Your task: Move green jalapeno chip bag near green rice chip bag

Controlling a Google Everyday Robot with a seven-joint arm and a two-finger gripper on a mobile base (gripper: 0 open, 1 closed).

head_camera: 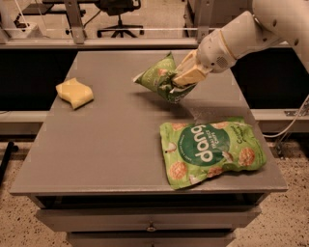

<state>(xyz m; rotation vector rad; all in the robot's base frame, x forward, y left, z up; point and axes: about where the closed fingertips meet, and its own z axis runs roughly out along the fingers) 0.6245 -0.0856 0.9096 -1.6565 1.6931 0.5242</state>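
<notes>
One camera, seemingly head-high, looks down on table [96,144]; gripper [187,77] upper right.

Gripper [185,78] over table [106,144], clamped on green jalapeno chip bag [155,77]; fingers cover bag's right end. Bag lettering left of claw too blurred to read. Arm [251,29] right of claw runs out top-right corner. Office chair [118,12] behind-left of claw cut by top edge. Small print on green rice chip bag [212,149] below claw unreadable.
</notes>
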